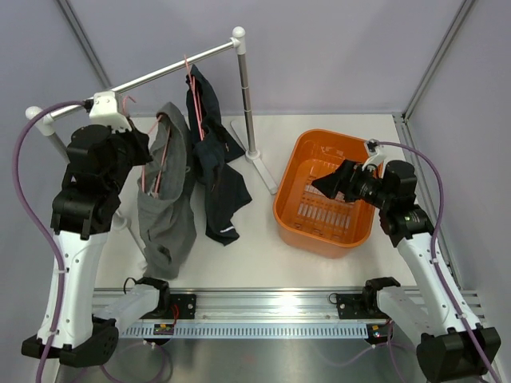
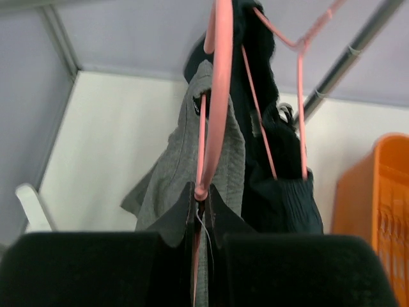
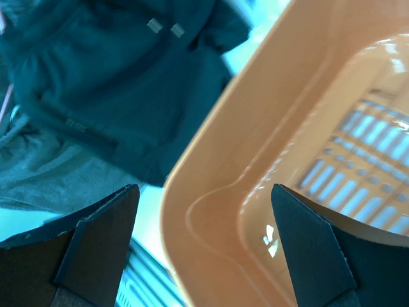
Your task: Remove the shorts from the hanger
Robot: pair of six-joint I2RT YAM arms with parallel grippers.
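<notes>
The grey shorts (image 1: 166,211) hang limp on a pink wire hanger (image 1: 160,163), their hem reaching the table. My left gripper (image 1: 142,153) is shut on that hanger's wire (image 2: 206,150); the grey cloth (image 2: 179,173) hangs just past the tips. The dark navy shorts (image 1: 214,179) hang on a second pink hanger (image 1: 194,100) hooked on the rail (image 1: 172,70), with a pale mark near the hem. They also show in the left wrist view (image 2: 281,185). My right gripper (image 1: 329,185) is open and empty above the orange basket (image 1: 297,214).
The rail stands on a grey post (image 1: 246,96) with a flat foot beside the basket. The basket wall (image 3: 255,160) fills the right wrist view, dark shorts (image 3: 115,83) beyond it. A metal track (image 1: 255,307) runs along the near table edge.
</notes>
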